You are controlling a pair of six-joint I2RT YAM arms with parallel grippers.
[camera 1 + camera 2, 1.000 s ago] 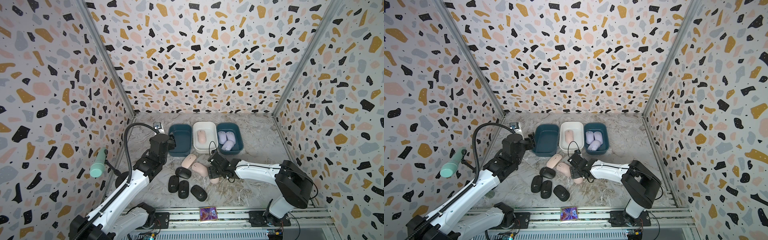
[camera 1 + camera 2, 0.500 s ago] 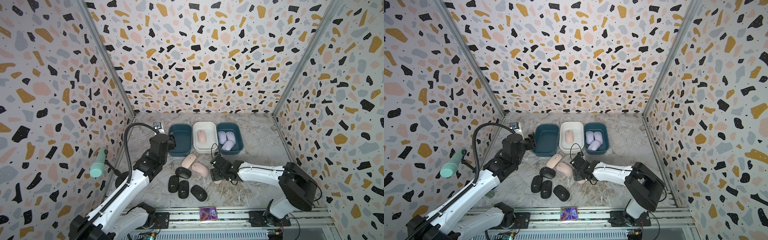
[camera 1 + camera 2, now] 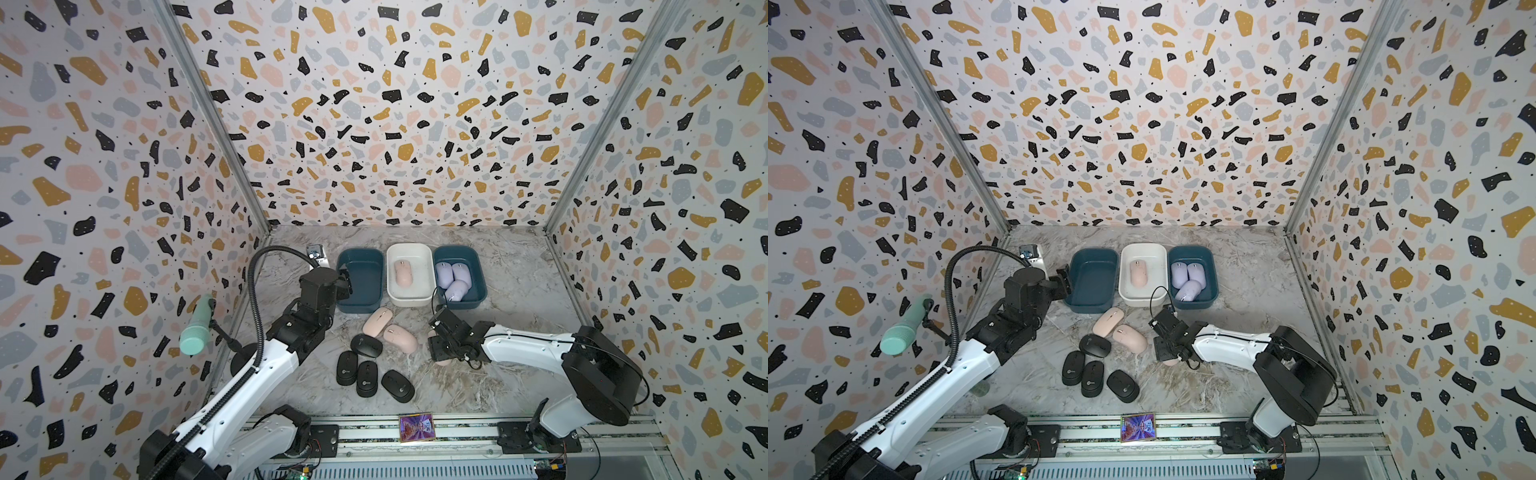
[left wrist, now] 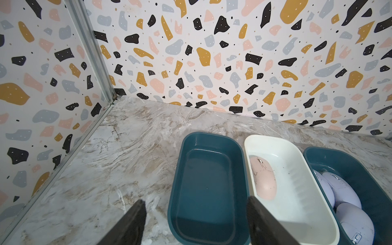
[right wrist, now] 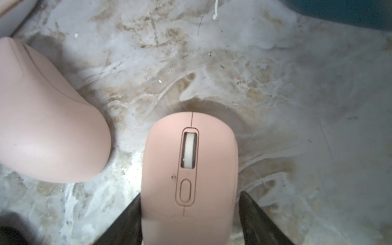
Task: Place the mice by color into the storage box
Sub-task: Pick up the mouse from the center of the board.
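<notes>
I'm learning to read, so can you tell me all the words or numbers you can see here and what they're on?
Nothing here can be read as a word or number.
black mice: small white marks on their backs, too small to read.
colourful card on the front rail: a picture, too blurred to show any words.
pink mouse, seen close in the right wrist view: no writing on it.

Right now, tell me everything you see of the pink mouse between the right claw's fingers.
The pink mouse is a smooth, matte oval shell with a centre seam, a pale scroll wheel and a small oval button. It lies top up on the marbled table, apart from a second pink mouse beside it. The right claw straddles its rear, fingers close against both sides; whether they squeeze it cannot be told.
</notes>
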